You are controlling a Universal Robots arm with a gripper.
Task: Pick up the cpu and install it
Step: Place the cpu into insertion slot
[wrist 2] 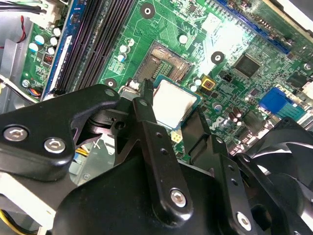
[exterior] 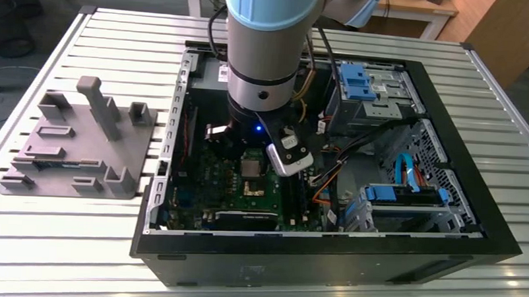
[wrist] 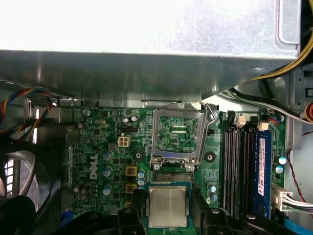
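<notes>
Arm: the arm (exterior: pixel 263 56) reached down into the open case (exterior: pixel 473 218), which lay on its side on the slatted table (exterior: pixel 67 247).
Gripper: the gripper (wrist 2: pixel 172 104) hung low over the green board (wrist 2: pixel 234 29). Its black fingers (wrist 2: pixel 146 117) were drawn in against two opposite edges of the cpu, one finger on each side.
Cpu: the cpu (wrist 2: pixel 171 102) sat clamped between the fingers, silvery top facing up and flat side towards the board. In the first wrist view the cpu (wrist: pixel 167 205) showed a thin blue-green rim, with the gripper (wrist: pixel 167 211) on either side of it.
Position: the cpu was just beside the socket, not in it, and appeared to be held clear of the board.
Socket: the socket (wrist 2: pixel 164 63) lay uncovered, its contact field bare.
Frame: in the first wrist view the metal frame (wrist: pixel 177 134) stood swung open at the far edge of the socket (wrist: pixel 171 168).
Slots: dark memory slots (wrist: pixel 237 166) ran along the board beside the socket.
Fixture: the grey fixture (exterior: pixel 80 148) stood on the table outside the case, on the exterior view's left, well apart from the gripper.
</notes>
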